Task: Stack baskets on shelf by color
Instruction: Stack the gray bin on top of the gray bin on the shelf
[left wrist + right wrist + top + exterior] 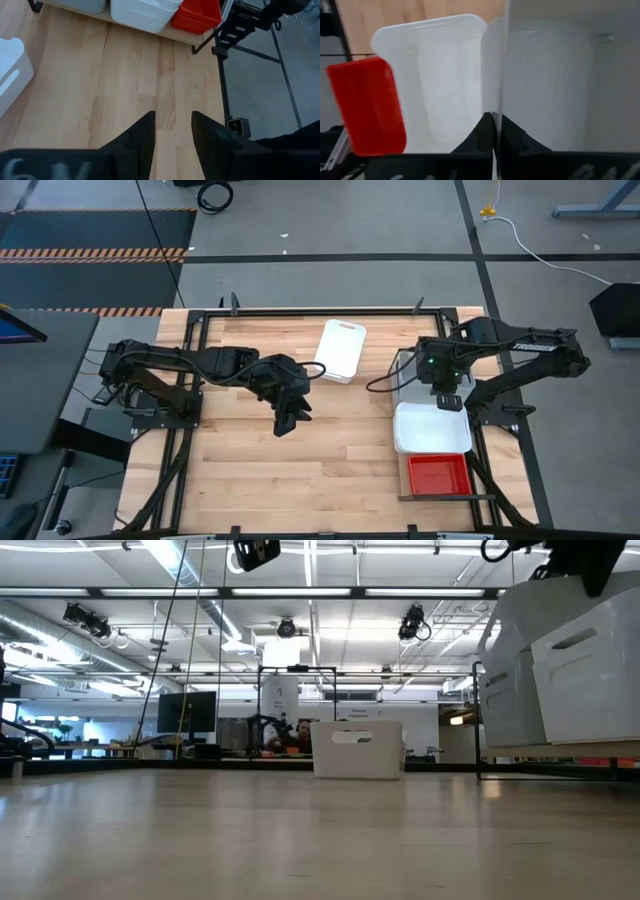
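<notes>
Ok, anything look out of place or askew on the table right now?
One white plastic basket sits alone at the table's far edge, turned slightly askew, apart from the shelf where the white basket stack and red mesh basket stand. The right gripper is pinching a pale basket wall. Nothing looks spilled or damaged.

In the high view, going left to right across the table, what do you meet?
Left gripper, open over bare tabletop → lone white basket at the far edge → right gripper, pinching a grey basket's wall, at the shelf's baskets.
</notes>
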`<action>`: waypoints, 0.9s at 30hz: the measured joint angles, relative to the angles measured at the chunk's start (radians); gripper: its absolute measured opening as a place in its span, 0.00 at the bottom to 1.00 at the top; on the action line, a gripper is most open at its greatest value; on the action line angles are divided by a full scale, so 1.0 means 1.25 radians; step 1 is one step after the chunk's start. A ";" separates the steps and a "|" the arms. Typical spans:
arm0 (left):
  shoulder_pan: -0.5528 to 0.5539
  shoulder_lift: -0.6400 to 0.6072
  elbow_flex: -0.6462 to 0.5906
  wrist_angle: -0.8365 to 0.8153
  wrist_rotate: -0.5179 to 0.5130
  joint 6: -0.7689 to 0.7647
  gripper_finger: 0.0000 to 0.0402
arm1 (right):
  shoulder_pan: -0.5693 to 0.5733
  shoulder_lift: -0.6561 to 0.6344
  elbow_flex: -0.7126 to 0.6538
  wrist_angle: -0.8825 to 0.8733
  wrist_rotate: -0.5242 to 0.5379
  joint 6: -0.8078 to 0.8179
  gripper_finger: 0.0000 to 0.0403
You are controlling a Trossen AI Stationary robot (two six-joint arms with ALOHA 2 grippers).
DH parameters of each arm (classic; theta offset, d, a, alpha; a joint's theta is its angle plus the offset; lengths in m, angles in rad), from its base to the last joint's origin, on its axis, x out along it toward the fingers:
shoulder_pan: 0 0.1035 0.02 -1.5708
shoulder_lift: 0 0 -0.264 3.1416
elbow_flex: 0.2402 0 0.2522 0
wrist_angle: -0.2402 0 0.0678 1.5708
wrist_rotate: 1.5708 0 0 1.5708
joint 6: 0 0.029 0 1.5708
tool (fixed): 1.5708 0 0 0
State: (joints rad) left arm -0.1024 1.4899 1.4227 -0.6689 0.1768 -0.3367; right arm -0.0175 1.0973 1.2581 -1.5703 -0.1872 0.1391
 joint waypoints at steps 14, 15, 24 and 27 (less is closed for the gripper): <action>0.000 0.000 0.000 0.000 0.000 -0.011 0.33 | 0.061 0.000 0.002 0.000 0.075 0.059 0.01; 0.000 0.000 0.000 0.000 0.000 -0.013 0.33 | 0.066 0.000 0.002 0.000 0.084 0.057 0.01; 0.000 0.000 0.000 0.000 0.000 -0.011 0.33 | 0.082 0.000 0.002 0.000 0.126 0.033 0.01; 0.000 0.000 0.000 0.001 0.000 -0.009 0.33 | 0.082 0.002 0.002 0.000 0.128 0.041 0.05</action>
State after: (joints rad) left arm -0.1027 1.4899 1.4227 -0.6680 0.1767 -0.3477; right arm 0.0849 1.0997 1.2606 -1.5707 -0.0276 0.1909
